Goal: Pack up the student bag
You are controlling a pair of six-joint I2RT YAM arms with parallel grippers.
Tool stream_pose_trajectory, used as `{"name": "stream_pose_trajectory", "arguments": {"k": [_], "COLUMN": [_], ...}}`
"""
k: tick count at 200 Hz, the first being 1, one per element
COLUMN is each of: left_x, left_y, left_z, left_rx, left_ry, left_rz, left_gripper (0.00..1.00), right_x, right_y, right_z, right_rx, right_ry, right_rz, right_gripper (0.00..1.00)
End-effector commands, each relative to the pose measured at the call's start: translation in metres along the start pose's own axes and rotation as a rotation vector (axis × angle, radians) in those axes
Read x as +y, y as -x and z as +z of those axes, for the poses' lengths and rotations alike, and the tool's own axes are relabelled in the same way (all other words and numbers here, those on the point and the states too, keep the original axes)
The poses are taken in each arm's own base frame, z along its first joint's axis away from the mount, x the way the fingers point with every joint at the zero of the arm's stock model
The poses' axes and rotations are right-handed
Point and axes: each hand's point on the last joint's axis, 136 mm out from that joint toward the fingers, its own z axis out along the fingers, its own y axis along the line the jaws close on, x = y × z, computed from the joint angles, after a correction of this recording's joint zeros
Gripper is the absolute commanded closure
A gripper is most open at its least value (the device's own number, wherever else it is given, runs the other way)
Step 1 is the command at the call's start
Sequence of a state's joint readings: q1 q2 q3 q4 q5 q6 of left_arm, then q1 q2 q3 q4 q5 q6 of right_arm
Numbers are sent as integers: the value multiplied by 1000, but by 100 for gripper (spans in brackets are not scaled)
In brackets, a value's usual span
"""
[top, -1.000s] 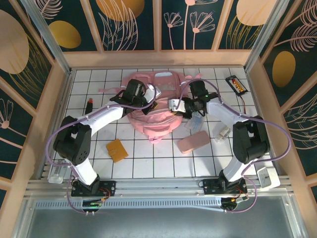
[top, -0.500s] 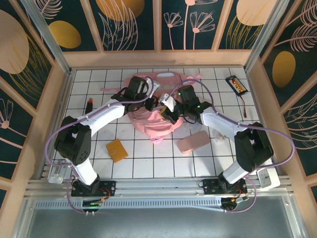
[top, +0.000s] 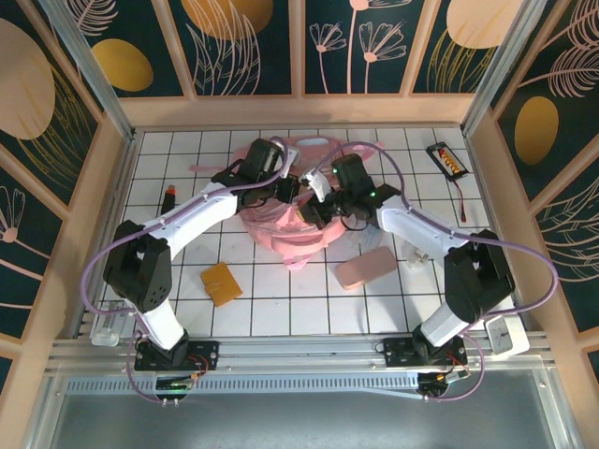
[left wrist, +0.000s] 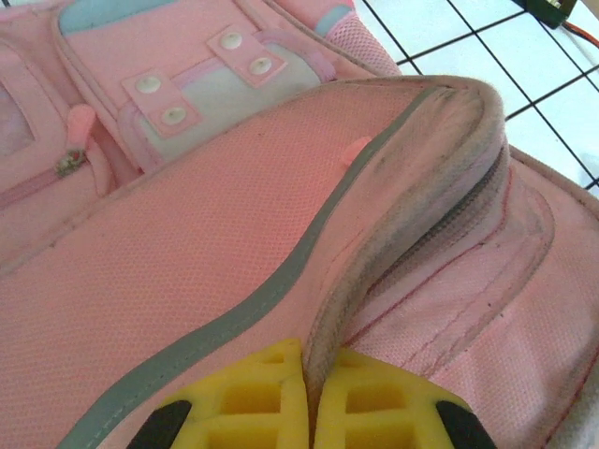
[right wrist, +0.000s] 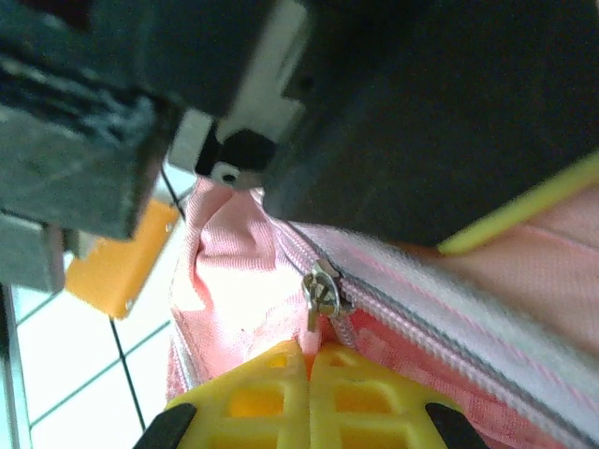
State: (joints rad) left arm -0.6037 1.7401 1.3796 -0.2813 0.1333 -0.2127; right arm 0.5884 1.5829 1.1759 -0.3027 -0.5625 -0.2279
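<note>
White gridded tabletop (top: 187, 309) inside dark floral wall panels (top: 243, 47) with pale wooden frames (top: 298, 47).

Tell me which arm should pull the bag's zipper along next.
Right, I'd judge. The right fingers are shut on the zipper pull, so that arm can draw it along. The left fingers are pinched on the student bag at its grey-trimmed edge, better kept there to hold the fabric taut.
</note>
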Motion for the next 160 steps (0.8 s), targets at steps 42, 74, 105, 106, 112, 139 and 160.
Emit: {"name": "stream_pose_trajectory", "arguments": {"k": [42, 74, 105, 106, 112, 139, 160], "left_x": [-38, -44, -35, -34, -32, -30, -28], "left_y": [64, 54, 25, 24, 22, 18, 22], "left_z": [-13, -3, 14, 15, 16, 27, 34], "left_rx": [-167, -132, -46, -44, -37, 11, 30], "left_ry": [94, 49, 70, 71, 74, 59, 61], "left_rz": [2, 17, 100, 101, 103, 76, 13], "left_gripper": [100, 100, 100, 100, 100, 100, 100], "right_x": [40, 35, 75, 77, 85, 98, 85], "right_y": [8, -7, -9, -10, -12, -26, -36], "right_z": [-23, -49, -59, -58, -52, -14, 4], "right_rx": [2, -44, -3, -1, 15, 85, 106], "right_ry": [184, 256, 505, 509, 527, 508, 425], "right_rz": [88, 202, 279, 279, 287, 513, 791], "right_gripper": [100, 100, 100, 100, 100, 100, 100]}}
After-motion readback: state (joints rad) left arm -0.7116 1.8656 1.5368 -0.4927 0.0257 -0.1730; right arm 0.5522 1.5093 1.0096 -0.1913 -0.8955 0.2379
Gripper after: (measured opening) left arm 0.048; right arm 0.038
